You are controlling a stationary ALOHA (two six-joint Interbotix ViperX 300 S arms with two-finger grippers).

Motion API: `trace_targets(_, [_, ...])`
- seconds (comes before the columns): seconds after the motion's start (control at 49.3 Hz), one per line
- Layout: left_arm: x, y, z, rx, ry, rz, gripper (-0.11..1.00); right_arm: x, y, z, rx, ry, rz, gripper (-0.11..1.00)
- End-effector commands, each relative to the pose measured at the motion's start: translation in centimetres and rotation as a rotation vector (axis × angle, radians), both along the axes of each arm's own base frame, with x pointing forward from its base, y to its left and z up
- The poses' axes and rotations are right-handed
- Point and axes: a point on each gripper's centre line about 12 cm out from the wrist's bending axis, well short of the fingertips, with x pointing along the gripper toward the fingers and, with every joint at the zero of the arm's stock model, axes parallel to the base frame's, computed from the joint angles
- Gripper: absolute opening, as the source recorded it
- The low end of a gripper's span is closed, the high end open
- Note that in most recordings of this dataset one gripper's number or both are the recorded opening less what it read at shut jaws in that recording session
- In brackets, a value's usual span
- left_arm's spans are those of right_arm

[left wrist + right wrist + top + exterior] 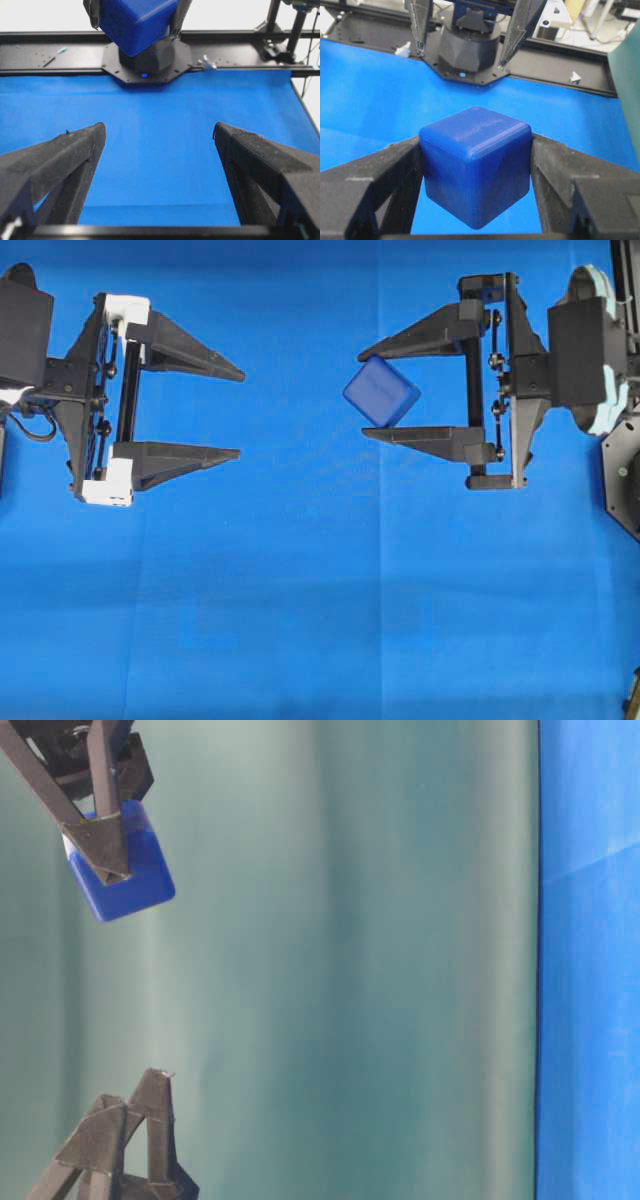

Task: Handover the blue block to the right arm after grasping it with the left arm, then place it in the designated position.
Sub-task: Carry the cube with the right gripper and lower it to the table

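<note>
Blue block [381, 391] | pinched in right claw [362, 393] | left claw [241, 413] spread, empty

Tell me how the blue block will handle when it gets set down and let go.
The blue block looks rigid: it keeps its cube shape between the right gripper fingers. Its glossy, rounded edges suggest it may slip. It is held tilted, so it may rock onto a flat face when released, though it is unlikely to roll.
</note>
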Motion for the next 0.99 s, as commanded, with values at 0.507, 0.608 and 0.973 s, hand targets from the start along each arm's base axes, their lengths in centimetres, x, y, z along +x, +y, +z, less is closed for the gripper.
trace_targets(0.507, [-0.5, 0.1, 1.4, 0.0, -0.043, 0.001, 0.93, -0.3, 0.0, 0.5, 0.012, 0.009, -0.009, 0.55])
trace_targets(0.608, [-0.5, 0.1, 1.4, 0.0, -0.043, 0.001, 0.93, -0.3, 0.1, 0.0, 0.017, 0.048, -0.012, 0.55])
trace_targets(0.973, [-0.5, 0.1, 1.3, 0.002, -0.041, 0.003, 0.93, -0.9, 0.9, -2.6, 0.052, 0.277, -0.033, 0.55])
